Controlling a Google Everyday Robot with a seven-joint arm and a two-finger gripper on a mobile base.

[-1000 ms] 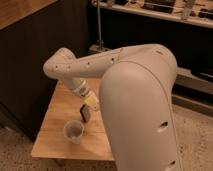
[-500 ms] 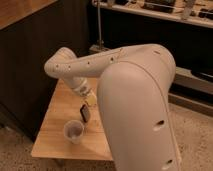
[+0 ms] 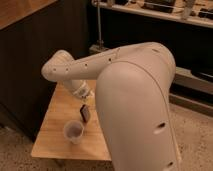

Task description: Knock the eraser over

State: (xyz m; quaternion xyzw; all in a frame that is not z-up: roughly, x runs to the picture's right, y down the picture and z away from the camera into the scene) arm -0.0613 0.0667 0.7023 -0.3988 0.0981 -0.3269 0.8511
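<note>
The eraser (image 3: 85, 113) stands up on its end on the wooden bench (image 3: 55, 135), just right of the clear cup (image 3: 74, 131). The big white arm (image 3: 135, 100) doesn't hide it. The tool (image 3: 83, 103) is well above it, mostly hidden. Dark walls stand behind.

You've got the eraser (image 3: 85, 114) standing upright on the wooden table (image 3: 55, 125), a small dark grey-black block with a thin reddish edge near its top. It sits just beside the clear cup (image 3: 73, 131), up and to the right of it. The gripper (image 3: 83, 104) is well above the eraser.
</note>
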